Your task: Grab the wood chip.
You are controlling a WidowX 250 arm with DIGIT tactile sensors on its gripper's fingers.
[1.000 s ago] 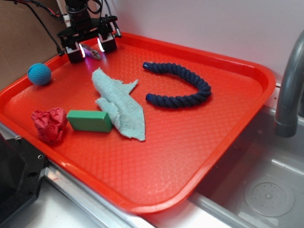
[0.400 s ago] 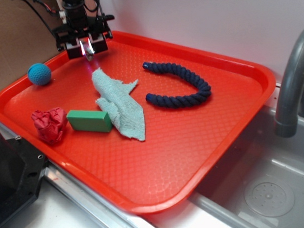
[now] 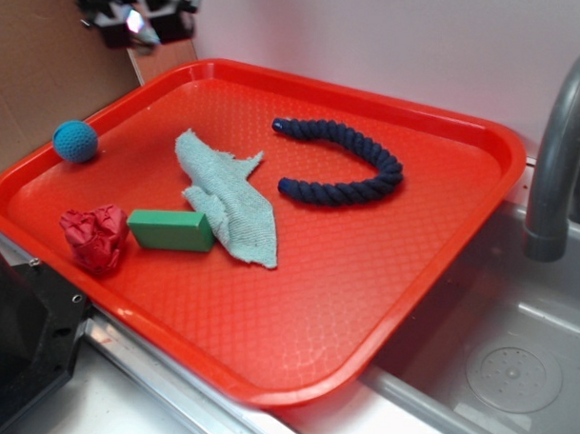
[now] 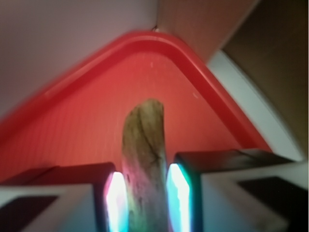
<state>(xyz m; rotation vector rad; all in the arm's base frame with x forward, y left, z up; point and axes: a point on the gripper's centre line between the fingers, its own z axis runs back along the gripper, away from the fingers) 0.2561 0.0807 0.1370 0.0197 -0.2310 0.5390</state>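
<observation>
One ball [image 3: 75,141], block [image 3: 171,230], cloth [image 3: 228,197], rope [image 3: 342,160], paper wad [image 3: 95,238].

- The gripper [image 3: 140,20] was cut off by the top edge of the exterior view; only its lower part showed above the tray's [image 3: 478,134] far left corner.
- The wood chip [image 4: 144,164], clamped between the fingers [image 4: 115,203], ran past the wrist view's bottom edge, its lower end unseen.
- The wrist view was blurred throughout.
- The faucet [image 3: 555,170] was cropped at the exterior view's right edge.
</observation>
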